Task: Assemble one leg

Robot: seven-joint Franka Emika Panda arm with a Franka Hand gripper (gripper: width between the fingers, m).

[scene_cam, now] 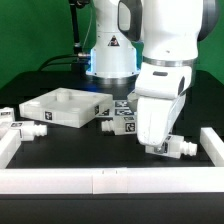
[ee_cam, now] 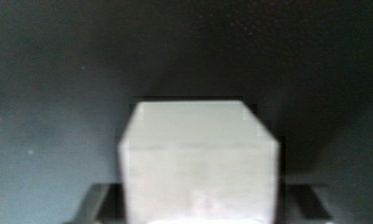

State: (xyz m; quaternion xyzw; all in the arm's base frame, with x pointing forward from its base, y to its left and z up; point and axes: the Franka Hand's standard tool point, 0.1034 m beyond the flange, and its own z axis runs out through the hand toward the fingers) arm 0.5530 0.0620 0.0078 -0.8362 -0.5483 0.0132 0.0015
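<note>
A white blocky leg point(scene_cam: 183, 147) lies crosswise under my gripper point(scene_cam: 163, 146) at the exterior view's right, low at the black table. In the wrist view the leg point(ee_cam: 201, 150) fills the middle as a pale block. My gripper point(ee_cam: 201, 206) has a dark finger point(ee_cam: 108, 202) on each side of it, and it is still closing, not yet shut on the leg. Two more legs point(scene_cam: 28, 127) lie at the exterior view's left, and another tagged leg point(scene_cam: 121, 125) lies beside the arm.
A large flat white square panel point(scene_cam: 62, 106) with a raised rim lies left of centre. A white border wall point(scene_cam: 110, 181) runs along the front and up the right side point(scene_cam: 212, 146). The robot base point(scene_cam: 110, 55) stands behind.
</note>
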